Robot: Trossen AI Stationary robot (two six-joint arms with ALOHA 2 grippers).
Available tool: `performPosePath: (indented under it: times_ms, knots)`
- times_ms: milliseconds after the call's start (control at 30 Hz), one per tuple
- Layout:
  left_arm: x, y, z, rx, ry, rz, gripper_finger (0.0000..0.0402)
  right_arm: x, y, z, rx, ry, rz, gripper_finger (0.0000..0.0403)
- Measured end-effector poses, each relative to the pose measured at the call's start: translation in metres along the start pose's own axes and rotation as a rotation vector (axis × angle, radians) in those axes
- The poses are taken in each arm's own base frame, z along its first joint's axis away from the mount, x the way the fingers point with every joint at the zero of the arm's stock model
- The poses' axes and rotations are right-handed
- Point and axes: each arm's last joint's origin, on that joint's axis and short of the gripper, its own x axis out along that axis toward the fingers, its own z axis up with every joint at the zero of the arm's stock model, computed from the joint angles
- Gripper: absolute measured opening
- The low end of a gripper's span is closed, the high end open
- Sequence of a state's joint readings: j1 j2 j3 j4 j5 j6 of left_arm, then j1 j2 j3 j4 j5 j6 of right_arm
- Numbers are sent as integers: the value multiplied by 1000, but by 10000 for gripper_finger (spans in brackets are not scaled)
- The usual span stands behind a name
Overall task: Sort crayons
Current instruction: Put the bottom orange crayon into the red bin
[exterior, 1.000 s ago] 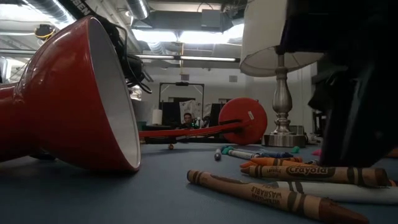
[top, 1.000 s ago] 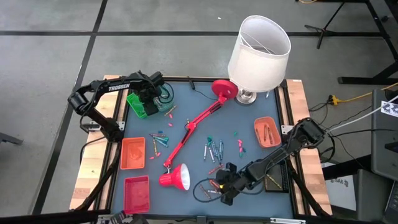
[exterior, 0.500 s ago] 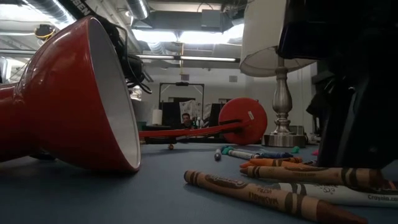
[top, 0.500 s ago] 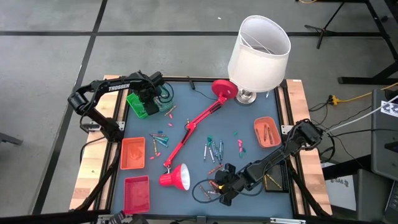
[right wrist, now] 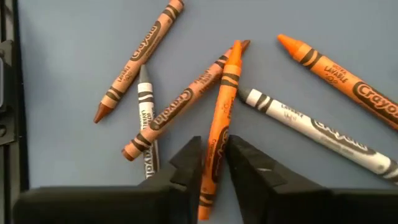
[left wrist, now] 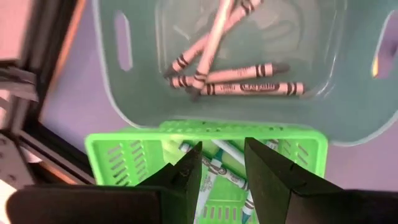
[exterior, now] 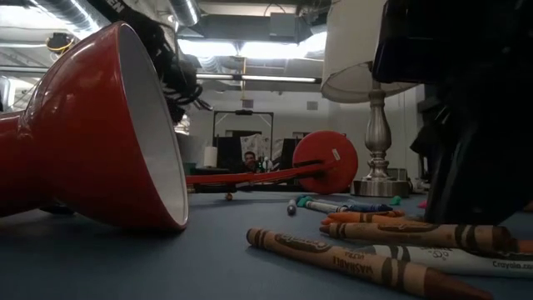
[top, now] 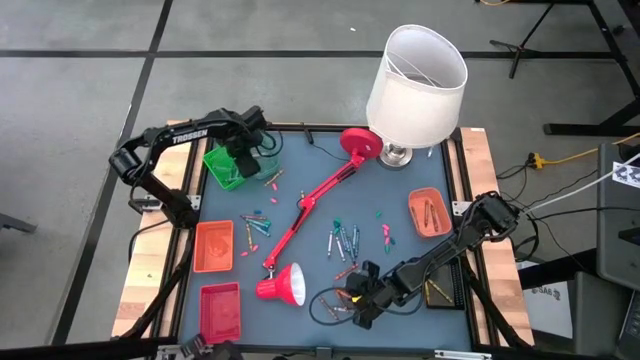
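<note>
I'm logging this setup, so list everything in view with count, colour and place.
Crayons: many, mixed colours, loose mid-table and by the right gripper.
Desk lamp: one, red, lying across the table centre.
Table lamp: one, white shade, far edge.
Green basket: one, far left, holding crayons.
Orange trays: two, left and right sides.
Red tray: one, near left.
Person: one, in the room behind.
Left gripper: open, above the green basket.
Right gripper: closing on an orange crayon.

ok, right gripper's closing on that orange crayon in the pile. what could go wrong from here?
1. The orange crayon between the right gripper fingers lies across a brown crayon, which may get dragged or lifted along.
2. Only one half of the crayon sits between the fingers, so it could pivot or slip out.
3. The red lamp shade lies close by, so a lift could clip it.
</note>
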State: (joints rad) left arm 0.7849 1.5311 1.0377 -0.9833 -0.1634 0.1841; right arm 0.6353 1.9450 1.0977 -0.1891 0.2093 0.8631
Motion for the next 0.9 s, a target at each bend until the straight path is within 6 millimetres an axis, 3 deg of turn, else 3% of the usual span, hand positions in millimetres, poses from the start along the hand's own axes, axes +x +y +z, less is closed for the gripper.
performPosePath:
  times_ms: [233, 433, 700, 900]
  knots:
    - [-21, -10, 15, 45, -82, 8, 103, 0, -1, 0, 0, 2, -2, 18]
    - [-38, -33, 25, 134, -153, -30, 103, 0, 0, 0, 0, 2, 0, 26]
    - [-51, -88, 24, 325, -211, -299, 103, -15, -4, 2, -37, 9, -37, 31]
    - [-63, -138, 16, 500, -261, -495, 103, -36, -7, 15, -121, -106, -109, 31]
